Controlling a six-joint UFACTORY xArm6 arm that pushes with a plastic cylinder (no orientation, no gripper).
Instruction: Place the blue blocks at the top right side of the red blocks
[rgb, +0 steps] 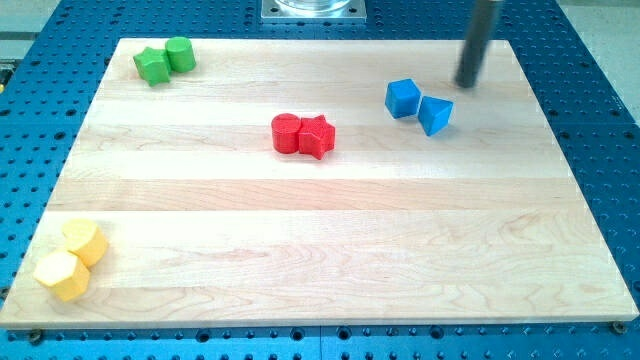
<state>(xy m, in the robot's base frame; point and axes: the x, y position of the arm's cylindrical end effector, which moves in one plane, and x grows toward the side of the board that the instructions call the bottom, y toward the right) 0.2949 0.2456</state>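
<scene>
My tip (467, 84) (a bare rod end, holding nothing) stands on the tabletop (320, 240), just toward the view's top right of the blue triangular block (435, 114). The blue cube (402, 98) touches that block on its left. The red cylinder (286, 133) and red star (317, 136) sit together, well left of it.
</scene>
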